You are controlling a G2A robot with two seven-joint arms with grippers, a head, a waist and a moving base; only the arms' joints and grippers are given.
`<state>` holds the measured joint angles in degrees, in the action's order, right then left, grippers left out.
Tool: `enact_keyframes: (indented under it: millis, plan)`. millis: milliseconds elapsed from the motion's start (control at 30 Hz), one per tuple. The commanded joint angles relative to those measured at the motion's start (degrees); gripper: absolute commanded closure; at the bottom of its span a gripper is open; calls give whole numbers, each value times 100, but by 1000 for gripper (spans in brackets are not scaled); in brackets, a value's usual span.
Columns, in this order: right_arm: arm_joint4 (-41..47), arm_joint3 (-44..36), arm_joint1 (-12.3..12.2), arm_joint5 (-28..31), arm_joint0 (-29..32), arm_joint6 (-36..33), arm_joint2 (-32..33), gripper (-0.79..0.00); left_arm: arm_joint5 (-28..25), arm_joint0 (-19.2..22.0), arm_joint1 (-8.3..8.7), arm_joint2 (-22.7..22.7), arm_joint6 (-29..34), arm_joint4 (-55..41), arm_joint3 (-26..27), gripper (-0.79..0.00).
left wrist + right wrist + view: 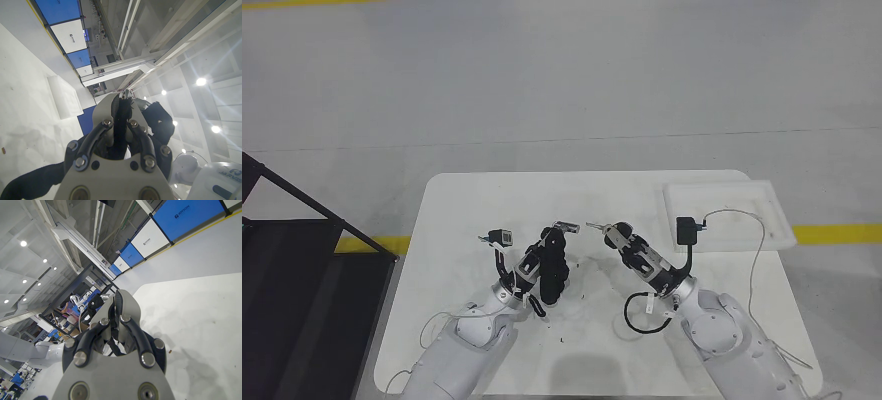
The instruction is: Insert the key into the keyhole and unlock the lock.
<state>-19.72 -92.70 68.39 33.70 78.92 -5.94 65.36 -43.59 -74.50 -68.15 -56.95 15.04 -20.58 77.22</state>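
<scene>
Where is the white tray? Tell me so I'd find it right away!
Start at the white table. Go to its far corner on the right arm's side: the white tray lies there, beyond the right tool. It is the only flat rectangle with a raised rim, and no tool holds it.

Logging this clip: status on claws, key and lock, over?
Left claw shut on lock. Right claw shut on key, tip at lock, insertion unclear. Nothing in the way.
</scene>
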Motion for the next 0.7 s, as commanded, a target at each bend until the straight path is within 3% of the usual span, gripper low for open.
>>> enact_keyframes:
  millis: [0,267,667]
  plan:
    - [39,-105,-3,-157,21,-110,19,0,0,0,0,0,0,0,0,0]
    - [33,-430,-26,-515,94,-556,96,0,0,0,0,0,0,0,0,0]
    - [-368,-531,-87,-428,152,-868,341,0,0,0,0,0,0,0,0,0]
